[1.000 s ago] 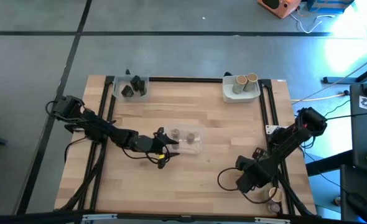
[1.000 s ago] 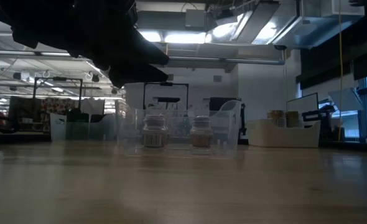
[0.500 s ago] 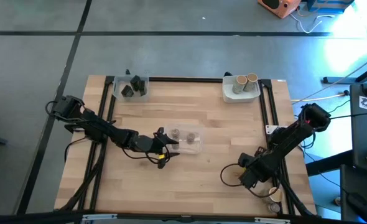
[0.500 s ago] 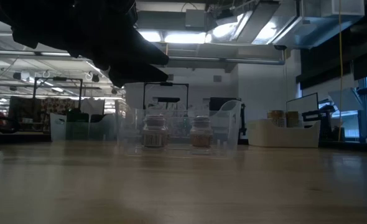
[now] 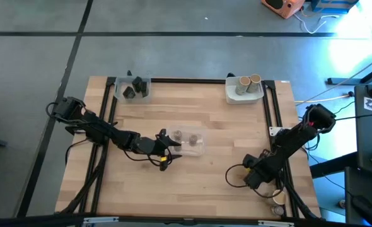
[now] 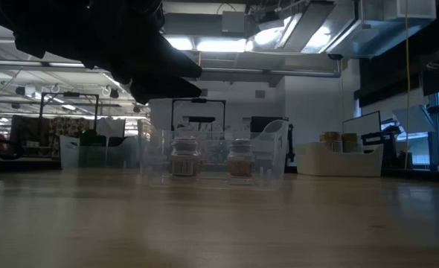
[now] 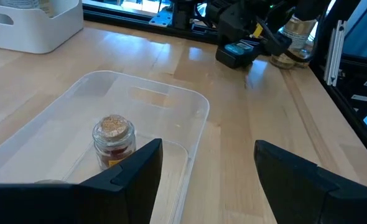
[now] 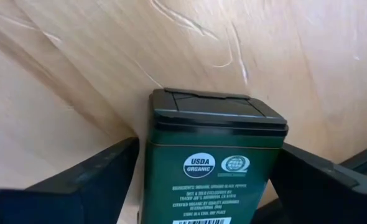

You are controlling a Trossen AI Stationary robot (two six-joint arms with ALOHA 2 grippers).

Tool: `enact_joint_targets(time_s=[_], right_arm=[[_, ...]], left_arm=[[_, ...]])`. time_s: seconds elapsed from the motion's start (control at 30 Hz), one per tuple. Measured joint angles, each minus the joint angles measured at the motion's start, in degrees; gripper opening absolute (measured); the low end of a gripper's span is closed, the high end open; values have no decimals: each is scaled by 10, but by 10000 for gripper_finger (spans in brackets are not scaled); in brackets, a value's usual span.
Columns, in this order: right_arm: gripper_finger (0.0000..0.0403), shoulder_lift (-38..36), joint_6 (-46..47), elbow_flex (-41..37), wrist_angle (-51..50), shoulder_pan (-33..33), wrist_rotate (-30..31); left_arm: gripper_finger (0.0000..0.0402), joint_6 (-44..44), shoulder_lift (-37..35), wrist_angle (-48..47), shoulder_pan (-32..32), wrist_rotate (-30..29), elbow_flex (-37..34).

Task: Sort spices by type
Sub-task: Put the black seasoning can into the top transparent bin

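Straddling a dark green spice tin [image 8: 211, 165], the right gripper [image 8: 202, 186] jaws pinched its sides; the left gripper [image 7: 205, 177] jaws stood spread beside a clear tray [image 7: 190, 112].

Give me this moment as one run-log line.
left gripper: open, at clear tray rim, empty | right gripper: fingers around dark green tin, near table's right edge | clear tray: three jars

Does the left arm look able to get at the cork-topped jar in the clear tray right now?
Probably yes. The left gripper hangs open at the clear tray's edge, the cork-topped jar stands upright just ahead, and nothing lies between them but the low rim.
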Motion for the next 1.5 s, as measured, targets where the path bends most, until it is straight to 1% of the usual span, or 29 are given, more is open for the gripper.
enact_joint_targets(time_s=[0.2, 0.27, 0.33, 0.43, 0.47, 0.5, 0.6, 0.87, 0.97, 1.1, 1.3, 1.5], right_arm=[[346, 1, 2, 0, 1, 0, 4], [339, 1, 2, 0, 3, 0, 5], [319, 1, 0, 0, 7, 0, 6], [272, -5, -2, 0, 7, 0, 13], [259, -8, -2, 0, 14, 0, 23], [257, -14, -2, 1, 26, -1, 37], [257, -29, -3, 0, 28, -1, 73], [257, -74, -5, 0, 50, -1, 147], [264, -91, -12, 0, 66, -2, 192], [266, -104, -39, 0, 93, -17, 268], [263, -103, -130, 0, 134, -63, 391], [264, -103, -199, 0, 152, -99, 564]], left_arm=[[237, 0, 0, 2, 0, 0, 0], [237, 0, 0, 2, 0, 0, 0], [237, 0, 0, 2, 0, 0, 0], [237, 0, 0, 2, 0, 0, 0], [237, 0, 0, 2, 0, 0, 0], [237, 0, 0, 2, 0, 0, 0], [237, 1, 0, 2, 0, 0, 0], [237, 23, 0, 2, 1, 0, 0], [237, 24, 0, 3, 1, 0, 0], [237, 24, 0, 6, 1, -1, 0], [237, 24, -4, 20, 1, -3, 0], [237, 45, -40, 12, 13, -9, 0]])
